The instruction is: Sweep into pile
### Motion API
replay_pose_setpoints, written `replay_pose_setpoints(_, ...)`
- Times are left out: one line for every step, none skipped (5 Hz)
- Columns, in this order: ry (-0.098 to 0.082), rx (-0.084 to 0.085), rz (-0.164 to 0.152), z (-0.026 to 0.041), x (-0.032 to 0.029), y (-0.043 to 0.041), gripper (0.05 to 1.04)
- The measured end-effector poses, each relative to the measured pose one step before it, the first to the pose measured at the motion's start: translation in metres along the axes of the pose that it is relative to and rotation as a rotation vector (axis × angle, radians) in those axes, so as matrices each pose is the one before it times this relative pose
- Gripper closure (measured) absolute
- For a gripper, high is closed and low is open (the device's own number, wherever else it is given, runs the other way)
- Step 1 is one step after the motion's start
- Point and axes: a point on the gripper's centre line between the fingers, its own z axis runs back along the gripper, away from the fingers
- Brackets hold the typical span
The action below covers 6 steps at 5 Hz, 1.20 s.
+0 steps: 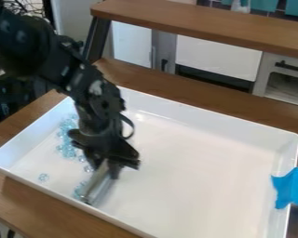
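Note:
The black gripper (pixel 109 170) hangs low over the left part of a white tray (pixel 207 128), pointing down, shut on a grey, flat-sided sweeping tool (pixel 99 187). The tool slants down to the left, its lower end at the tray floor near the front wall. Clear light-blue beads (pixel 68 149) lie scattered in a loose band to the left of the gripper. One bead (pixel 43 177) sits apart at the front left. More beads (pixel 79 189) are against the tool's left side, and the arm may hide others.
Raised walls surround the tray, which stands on a brown wooden table (pixel 27 197). Blue tape (pixel 291 188) is stuck over its right wall. A wooden shelf (pixel 207 28) runs across behind, with white cabinets beyond. Bare tray floor extends to the right of the gripper.

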Motion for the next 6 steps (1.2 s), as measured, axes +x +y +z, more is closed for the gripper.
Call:
replay_pose_setpoints(0.0682,0.0495,0.0314,0.00513,0.00024,0.02258,0.716)
replay_pose_setpoints(0.0253,0.0494,0.0174,-0.00098,-0.00014,0.0198,0.716)
replay_pose_setpoints(-0.047,0.0428,0.0094,-0.00747,0.00735,0.01863,0.716)
replay_pose_setpoints(-0.076,0.0455,-0.0082,-0.01108,0.00876,0.0064,0.716)
replay_pose_setpoints(-0.0254,0.0183,-0.0015,-0.00416,0.00295,0.00405,0.716)
replay_pose_setpoints(0.0534,-0.0695,0.0352,0.01369,-0.00859,-0.00377,0.716)
